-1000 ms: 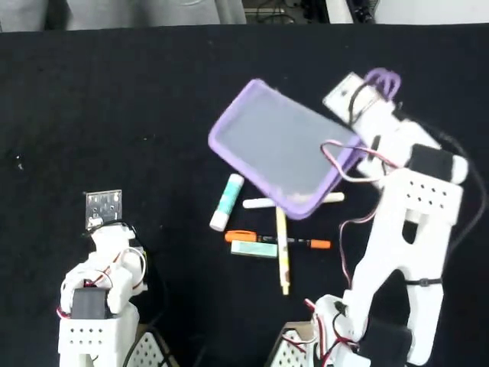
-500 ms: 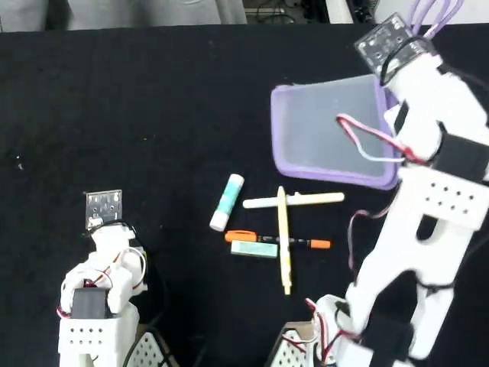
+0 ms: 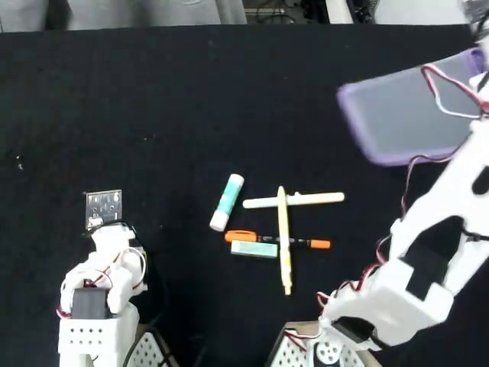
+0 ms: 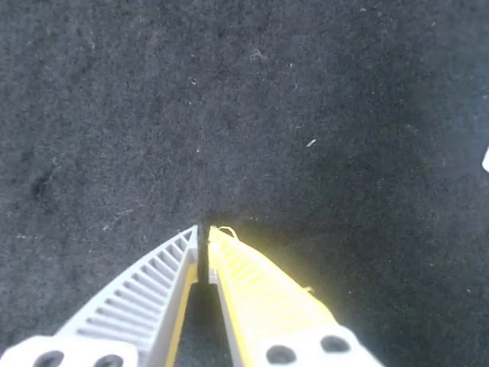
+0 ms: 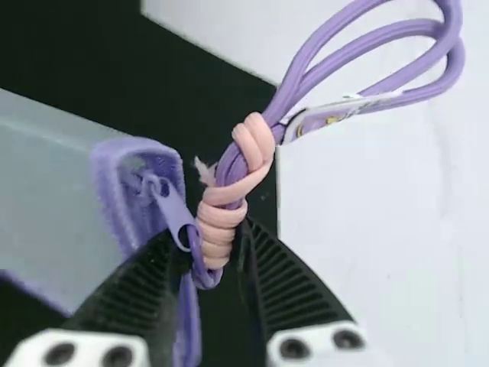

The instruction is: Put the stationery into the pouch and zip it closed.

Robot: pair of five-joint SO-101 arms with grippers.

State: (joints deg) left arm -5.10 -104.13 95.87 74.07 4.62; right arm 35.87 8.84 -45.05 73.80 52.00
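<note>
OK, right gripper is pinching the pull cord, the pink-wrapped purple loop on the zip slider. We see the purple pouch hanging from it at the far right of the table, tilted, above the right arm.

Left gripper has its jaws pressed together on nothing, over bare cloth near the front left corner.

The stationery lies out on the cloth, mid-table:
- glue stick, lying at a slant, apart from the rest
- white pen, with the yellow pen crossing it
- orange marker, also crossed by the yellow pen
- mint eraser, touching the marker

The surface is black, felt-like cloth with specks of lint. Beyond the far edge we see a pale strip of room with dark cables. A white surface sits behind the cord in the right wrist view.
</note>
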